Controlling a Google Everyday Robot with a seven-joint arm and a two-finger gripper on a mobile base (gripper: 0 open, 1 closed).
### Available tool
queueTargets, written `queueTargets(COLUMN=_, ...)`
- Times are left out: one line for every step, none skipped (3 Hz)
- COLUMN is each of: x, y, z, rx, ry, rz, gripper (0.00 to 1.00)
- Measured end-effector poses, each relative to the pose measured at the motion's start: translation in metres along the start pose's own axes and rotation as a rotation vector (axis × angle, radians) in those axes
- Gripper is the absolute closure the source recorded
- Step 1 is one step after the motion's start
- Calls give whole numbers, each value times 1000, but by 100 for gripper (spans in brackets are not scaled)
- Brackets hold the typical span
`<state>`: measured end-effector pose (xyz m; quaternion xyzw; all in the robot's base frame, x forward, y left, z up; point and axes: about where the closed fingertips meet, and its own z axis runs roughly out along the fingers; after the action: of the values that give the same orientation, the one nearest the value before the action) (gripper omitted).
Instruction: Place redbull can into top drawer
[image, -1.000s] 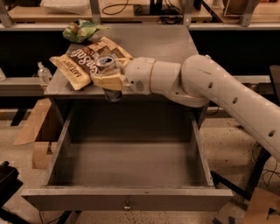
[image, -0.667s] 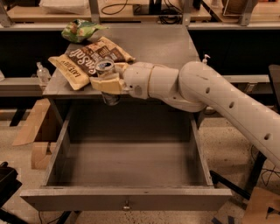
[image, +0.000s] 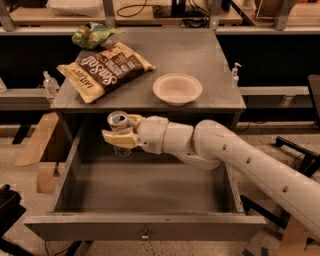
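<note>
The redbull can (image: 119, 122) is a slim silver can with a shiny pull-tab top, held upright. My gripper (image: 121, 136) is shut on the redbull can and holds it inside the open top drawer (image: 145, 192), near its back left, above the drawer floor. The drawer is a wide grey box pulled out toward the camera, with a small metal knob (image: 145, 233) on its front panel. My white arm (image: 240, 160) reaches in from the right. The middle of the can is hidden by the fingers.
On the tabletop (image: 200, 55) lie a white paper bowl (image: 177, 89), a brown snack bag (image: 106, 69) and a green bag (image: 91, 35). Cardboard pieces (image: 37, 150) stand on the floor at left. A black stand (image: 300, 150) is at right.
My gripper has carried the redbull can off the tabletop, toward the camera and down into the open drawer. The bowl that my arm hid now shows.
</note>
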<state>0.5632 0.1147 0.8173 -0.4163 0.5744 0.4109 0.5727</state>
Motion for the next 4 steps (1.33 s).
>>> queueTargets(x=38, y=-3, z=5, rx=-49, ry=4, rz=-41, gripper=100)
queueTargets(x=77, y=-11, z=11, rx=-105, ry=45, rz=-104, gripper=100)
queueTargets(x=108, y=-19, z=13, rx=-105, ry=66, rz=-144, gripper=100)
queueTargets(x=136, y=-23, z=18, rx=-100, ry=60, rz=-122, gripper=100)
